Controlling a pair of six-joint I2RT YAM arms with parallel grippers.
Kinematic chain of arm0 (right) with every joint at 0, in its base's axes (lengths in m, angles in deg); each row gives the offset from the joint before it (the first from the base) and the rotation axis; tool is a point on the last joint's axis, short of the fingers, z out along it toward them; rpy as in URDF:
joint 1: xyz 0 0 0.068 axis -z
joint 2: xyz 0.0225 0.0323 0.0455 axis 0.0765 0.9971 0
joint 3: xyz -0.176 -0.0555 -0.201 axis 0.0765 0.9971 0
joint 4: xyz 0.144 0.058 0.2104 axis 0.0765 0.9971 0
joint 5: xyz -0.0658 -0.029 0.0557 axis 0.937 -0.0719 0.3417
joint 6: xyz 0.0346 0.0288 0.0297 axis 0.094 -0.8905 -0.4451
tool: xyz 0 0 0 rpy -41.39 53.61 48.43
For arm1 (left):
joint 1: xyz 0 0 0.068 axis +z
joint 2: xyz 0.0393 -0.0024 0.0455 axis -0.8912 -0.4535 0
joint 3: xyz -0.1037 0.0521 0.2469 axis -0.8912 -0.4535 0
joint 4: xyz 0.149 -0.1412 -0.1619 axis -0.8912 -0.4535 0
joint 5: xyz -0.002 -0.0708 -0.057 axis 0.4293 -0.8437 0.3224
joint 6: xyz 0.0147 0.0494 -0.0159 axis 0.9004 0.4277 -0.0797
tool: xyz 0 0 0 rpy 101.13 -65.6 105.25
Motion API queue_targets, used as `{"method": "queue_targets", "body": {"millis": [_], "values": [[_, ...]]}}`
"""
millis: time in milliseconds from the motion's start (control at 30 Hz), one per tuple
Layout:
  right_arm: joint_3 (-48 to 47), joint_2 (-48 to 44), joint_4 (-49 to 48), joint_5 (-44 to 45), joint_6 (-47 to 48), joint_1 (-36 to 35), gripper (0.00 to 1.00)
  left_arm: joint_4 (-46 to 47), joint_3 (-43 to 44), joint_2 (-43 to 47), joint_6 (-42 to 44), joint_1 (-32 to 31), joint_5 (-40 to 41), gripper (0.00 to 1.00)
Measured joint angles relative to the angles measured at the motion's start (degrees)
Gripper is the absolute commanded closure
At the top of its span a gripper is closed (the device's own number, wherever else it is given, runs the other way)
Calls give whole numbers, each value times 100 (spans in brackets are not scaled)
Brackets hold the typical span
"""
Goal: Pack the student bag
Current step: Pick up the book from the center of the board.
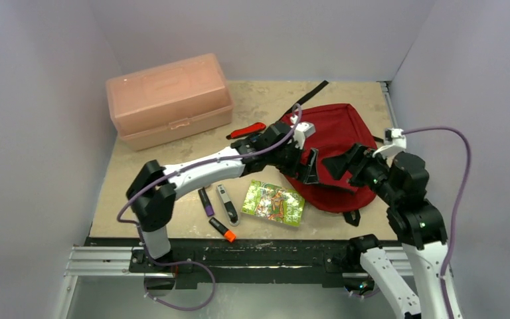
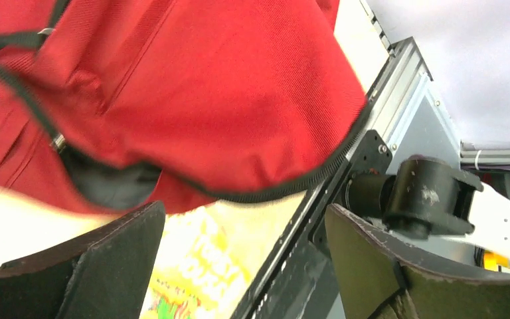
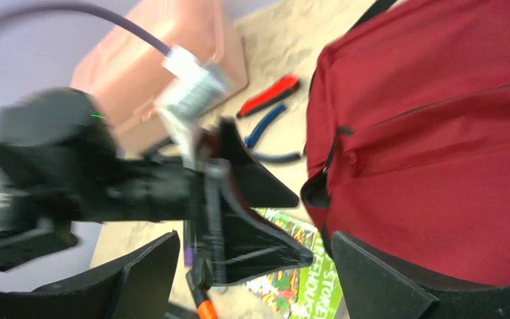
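The dark red student bag (image 1: 335, 143) lies on the right half of the table, its zipper opening at the near left edge. My left gripper (image 1: 300, 166) is open and empty at that edge, just above the green picture book (image 1: 273, 203). In the left wrist view the bag (image 2: 192, 86) hangs over the open gripper (image 2: 246, 266), with the book (image 2: 199, 266) below. My right gripper (image 1: 344, 165) is open and empty over the bag's near part. The right wrist view shows the bag (image 3: 438, 133), the book (image 3: 305, 282), and the left gripper in front of my right gripper (image 3: 252, 279).
A pale pink plastic box (image 1: 169, 100) stands at the back left. A red-handled tool (image 1: 247, 130) lies beside the bag. A purple marker (image 1: 206, 201), a grey box cutter and an orange-tipped marker (image 1: 222, 230) lie near the front edge.
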Motion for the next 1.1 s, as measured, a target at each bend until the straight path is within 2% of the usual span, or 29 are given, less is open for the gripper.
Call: {"method": "queue_targets", "body": {"millis": [267,367,433,633,700,833,1100], "values": [[1322,282,-839,-1449,-264,-57,15,-76,-1624,2302,44,498,667,6],[1698,483,-1169,-1519,-417,-422,15,-201,-2127,2931,153,656,1145,7],[1937,680,-1401,-1440,-566,-931,17,-328,-2444,3161,245,710,1480,7],[2323,1687,-2057,-667,-1093,-2815,17,-643,-3296,3241,330,946,2033,7],[2387,1943,-2103,-372,-1235,-3097,15,-693,-3438,3161,291,1027,2085,7],[2618,2017,-2127,313,-1519,-3195,14,-625,-3471,2734,138,1095,2070,8],[3482,1215,-1840,1086,-2041,-3195,15,-420,-3504,1880,-214,1095,1757,13]]}}
